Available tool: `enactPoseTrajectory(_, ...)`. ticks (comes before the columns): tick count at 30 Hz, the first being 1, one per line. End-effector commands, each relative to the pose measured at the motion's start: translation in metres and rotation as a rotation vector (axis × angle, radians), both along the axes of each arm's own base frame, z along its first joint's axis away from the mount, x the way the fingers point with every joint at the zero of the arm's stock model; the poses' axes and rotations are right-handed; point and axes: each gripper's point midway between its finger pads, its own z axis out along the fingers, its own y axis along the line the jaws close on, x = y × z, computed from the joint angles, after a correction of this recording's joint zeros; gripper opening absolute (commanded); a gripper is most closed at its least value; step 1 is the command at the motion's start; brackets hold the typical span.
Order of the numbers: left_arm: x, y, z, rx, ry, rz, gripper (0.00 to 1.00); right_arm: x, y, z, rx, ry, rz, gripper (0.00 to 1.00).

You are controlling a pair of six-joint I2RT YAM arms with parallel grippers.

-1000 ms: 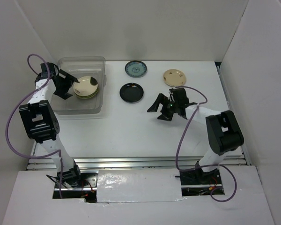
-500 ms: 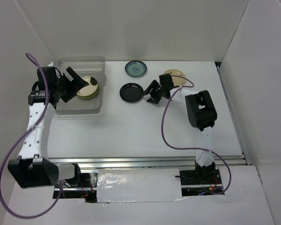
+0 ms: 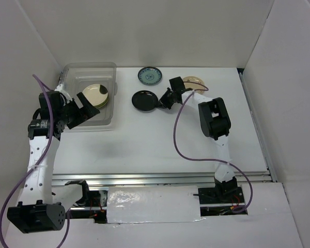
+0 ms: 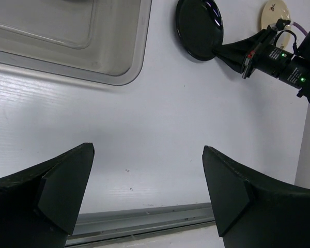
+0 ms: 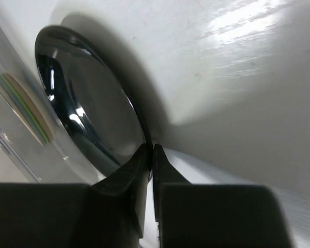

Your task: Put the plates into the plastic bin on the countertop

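Observation:
The black plate lies on the white countertop, to the right of the clear plastic bin. My right gripper is shut on its right rim; in the right wrist view the two fingers pinch the glossy black plate at its edge. A stack of plates, cream on top, lies in the bin. A blue-patterned plate and a cream plate sit at the back. My left gripper hangs open by the bin's near right corner, nothing between its fingers.
The left wrist view shows the bin's corner, the black plate and the right gripper at it. A metal rail runs along the near edge. White walls close in the left, back and right sides.
The right arm reached left to the black plate and its gripper shut on the rim. The left gripper drew back out of the bin toward the near side, still open.

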Motion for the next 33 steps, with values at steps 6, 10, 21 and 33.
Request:
enactPoseTrajectory(6,0.008,-0.024,-0.016,-0.008,-0.005,-0.105,0.99,-0.032,-0.025,0.008,-0.243,-0.038,-0.026,0.0)
enactPoseTrajectory(10,0.03,-0.067,-0.016,-0.025,-0.006,-0.232,0.99,-0.074,-0.054,0.074,-0.53,-0.213,0.001,0.0)
enactPoseTrajectory(21,0.064,-0.125,-0.069,-0.055,0.161,-0.428,0.94,-0.196,-0.001,0.167,-0.006,-0.463,0.473,0.0)
enactPoseTrajectory(33,0.052,-0.148,-0.055,-0.094,0.119,-0.493,0.13,-0.212,0.034,0.197,0.288,-0.486,0.609,0.0)
